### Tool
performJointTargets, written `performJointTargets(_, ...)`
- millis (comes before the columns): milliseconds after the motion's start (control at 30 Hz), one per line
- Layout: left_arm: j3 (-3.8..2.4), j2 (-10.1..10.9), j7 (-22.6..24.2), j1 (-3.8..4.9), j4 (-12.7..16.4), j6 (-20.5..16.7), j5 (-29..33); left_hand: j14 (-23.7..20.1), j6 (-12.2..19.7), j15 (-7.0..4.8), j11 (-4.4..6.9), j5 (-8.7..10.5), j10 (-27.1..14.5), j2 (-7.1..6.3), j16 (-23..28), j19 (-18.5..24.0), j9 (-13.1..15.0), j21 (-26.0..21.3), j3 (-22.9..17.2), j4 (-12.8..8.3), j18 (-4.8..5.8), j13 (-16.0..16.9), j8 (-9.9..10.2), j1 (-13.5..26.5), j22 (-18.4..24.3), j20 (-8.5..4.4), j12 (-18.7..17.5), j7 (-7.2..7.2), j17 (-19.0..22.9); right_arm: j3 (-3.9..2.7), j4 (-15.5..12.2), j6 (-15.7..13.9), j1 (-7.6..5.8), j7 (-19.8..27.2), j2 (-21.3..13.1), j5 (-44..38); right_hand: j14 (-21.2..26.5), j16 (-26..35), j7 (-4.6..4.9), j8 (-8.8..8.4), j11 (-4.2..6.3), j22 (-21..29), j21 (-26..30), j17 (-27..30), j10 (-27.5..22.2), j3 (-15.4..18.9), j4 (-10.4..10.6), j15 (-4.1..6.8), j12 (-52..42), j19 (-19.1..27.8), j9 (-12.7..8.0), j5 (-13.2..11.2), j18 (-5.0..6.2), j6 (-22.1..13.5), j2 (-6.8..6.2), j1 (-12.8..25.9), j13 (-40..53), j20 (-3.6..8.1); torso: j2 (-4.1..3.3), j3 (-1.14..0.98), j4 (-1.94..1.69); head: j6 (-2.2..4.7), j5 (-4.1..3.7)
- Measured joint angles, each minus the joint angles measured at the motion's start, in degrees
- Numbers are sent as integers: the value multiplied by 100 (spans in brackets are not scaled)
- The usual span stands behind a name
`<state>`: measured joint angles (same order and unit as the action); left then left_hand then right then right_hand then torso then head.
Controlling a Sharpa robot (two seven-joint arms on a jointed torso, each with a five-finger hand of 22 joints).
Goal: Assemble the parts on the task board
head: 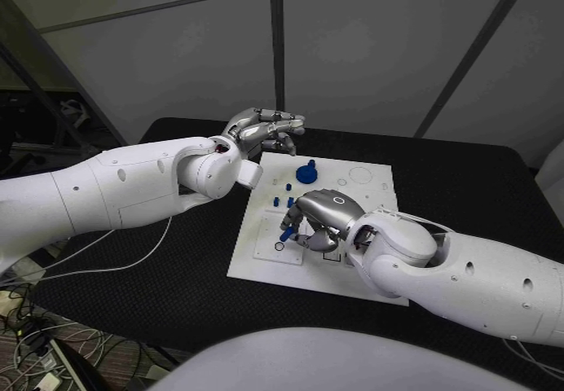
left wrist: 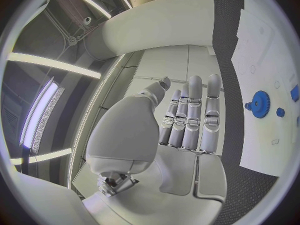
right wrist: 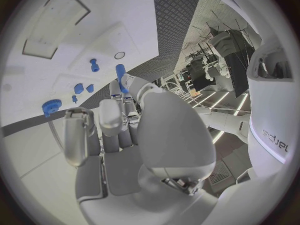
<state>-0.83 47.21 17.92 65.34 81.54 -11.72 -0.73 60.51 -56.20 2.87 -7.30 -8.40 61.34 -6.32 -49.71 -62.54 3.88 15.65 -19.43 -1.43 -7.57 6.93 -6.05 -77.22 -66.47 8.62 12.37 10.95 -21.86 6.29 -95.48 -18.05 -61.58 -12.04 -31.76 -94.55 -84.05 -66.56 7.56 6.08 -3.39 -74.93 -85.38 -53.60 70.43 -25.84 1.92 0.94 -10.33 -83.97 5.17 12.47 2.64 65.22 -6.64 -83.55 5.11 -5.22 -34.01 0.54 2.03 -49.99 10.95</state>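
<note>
The white task board (head: 353,269) lies in the middle of the black table. A blue gear (head: 306,173) stands on its far part, also seen in the left wrist view (left wrist: 259,104) and the right wrist view (right wrist: 51,106). Small blue parts (head: 284,201) sit near the board's left edge. My right hand (head: 319,213) hovers over the board's middle and pinches a slim blue peg (right wrist: 119,74) between thumb and fingertips; the peg's end shows below the fingers (head: 287,234). My left hand (head: 266,129) is raised over the board's far left corner, fingers straight and holding nothing (left wrist: 187,120).
The board has round holes (head: 357,173) and a rectangular recess (right wrist: 53,25). A thin white cable (head: 129,265) runs across the table's left side. Bare black table (head: 470,187) stretches to the right of the board.
</note>
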Motion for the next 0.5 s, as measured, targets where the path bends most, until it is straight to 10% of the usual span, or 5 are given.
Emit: performJointTargets(500,-1,-8,-1,1,-6,4,0,0,0,0,0,0,0,0,0,0,0,0,0,0,1,0,0,0,0,0,0,0,0,96,210,173,81,86,168,-7,0,0,12,-33,0,1,0,20,-1,0,0,0,24,0,-10,-19,1,10,-1,1,-2,0,1,-1,5,0,41)
